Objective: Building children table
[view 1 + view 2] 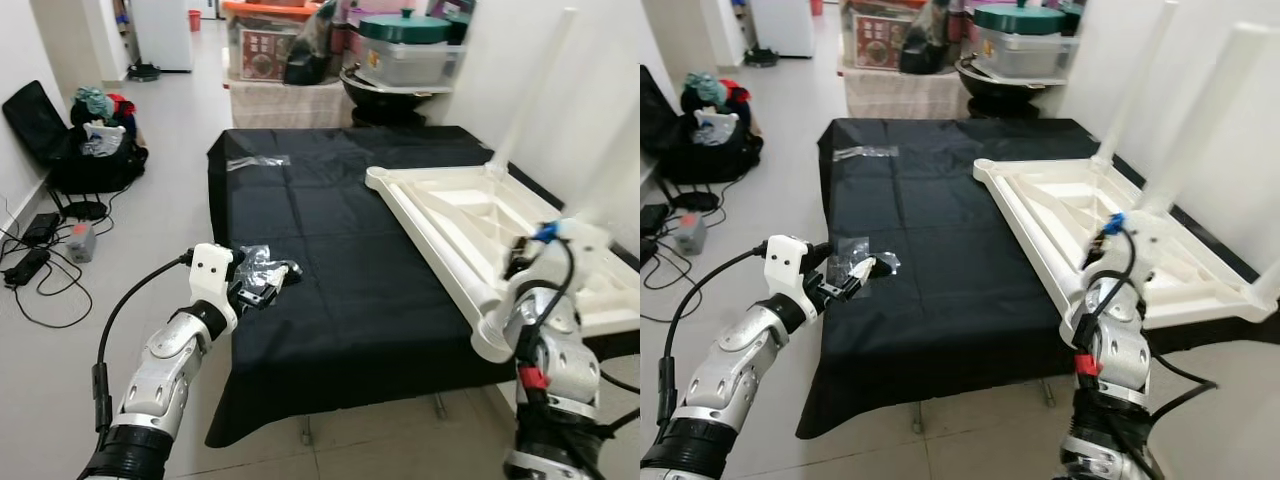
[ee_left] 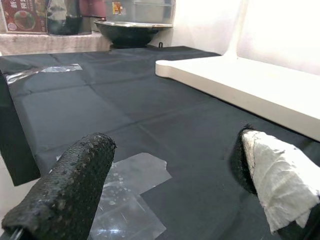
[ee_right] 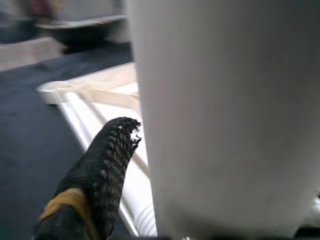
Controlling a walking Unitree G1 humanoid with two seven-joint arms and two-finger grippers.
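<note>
One white tubular plastic leg is at the right claw and another stands upright from the upturned white plastic children's tabletop [image 1: 1080, 215], which lies underside-up on the right part of the black cloth-covered table [image 1: 930, 270]; a third leg is partly in frame at the far right edge of the right eye view, and the near corner socket looks unfilled, so the leg-fitting step seems to be in hand. In the left eye view, the left claw [image 1: 262, 283] hovers over strips of clear tape stuck to the cloth near the table's left edge, well apart from the tabletop. The left wrist view shows its fingers [image 2: 65, 190] apart, with flat clear film on the cloth between them. The right wrist view has one black finger [image 3: 95, 180] just beside a thick white leg; whether the right claw [image 1: 1102, 243] grips it I cannot tell. Next, probably, the leg at the right claw must be fitted to the tabletop.
</note>
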